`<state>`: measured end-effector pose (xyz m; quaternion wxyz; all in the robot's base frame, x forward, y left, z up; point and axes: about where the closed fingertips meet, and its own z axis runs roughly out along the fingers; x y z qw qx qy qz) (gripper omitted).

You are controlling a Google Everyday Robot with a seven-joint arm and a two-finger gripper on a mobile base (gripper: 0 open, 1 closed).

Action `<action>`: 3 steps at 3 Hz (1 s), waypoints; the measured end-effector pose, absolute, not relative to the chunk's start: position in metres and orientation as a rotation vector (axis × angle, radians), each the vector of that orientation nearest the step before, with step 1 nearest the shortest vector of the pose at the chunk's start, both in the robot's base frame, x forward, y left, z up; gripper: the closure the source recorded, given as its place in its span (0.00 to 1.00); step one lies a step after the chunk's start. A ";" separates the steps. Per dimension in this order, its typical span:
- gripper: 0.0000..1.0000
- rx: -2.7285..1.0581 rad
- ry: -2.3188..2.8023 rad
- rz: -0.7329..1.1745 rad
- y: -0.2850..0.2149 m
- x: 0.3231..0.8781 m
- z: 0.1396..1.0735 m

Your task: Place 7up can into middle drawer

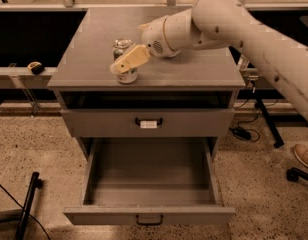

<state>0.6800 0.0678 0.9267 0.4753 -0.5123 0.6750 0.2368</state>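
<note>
The can [122,46] stands upright on the cabinet top [194,69], front left. The gripper [122,64] is right against it, but it is not grasping yet. The middle drawer [149,215] hangs open below.

My one camera sits high in front of the bench [194,69], fairly near, and looks steeply down. The benchtop fills the upper frame and the open middle drawer [149,215] fills the lower. My arm crosses from the upper right, with my pincer [123,64] at the 7up can [127,77].
</note>
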 end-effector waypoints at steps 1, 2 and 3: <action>0.19 -1.255 1.588 0.689 0.103 0.681 0.925; 0.42 -1.209 1.583 0.776 0.113 0.680 0.913; 0.65 -1.158 1.576 0.837 0.113 0.679 0.903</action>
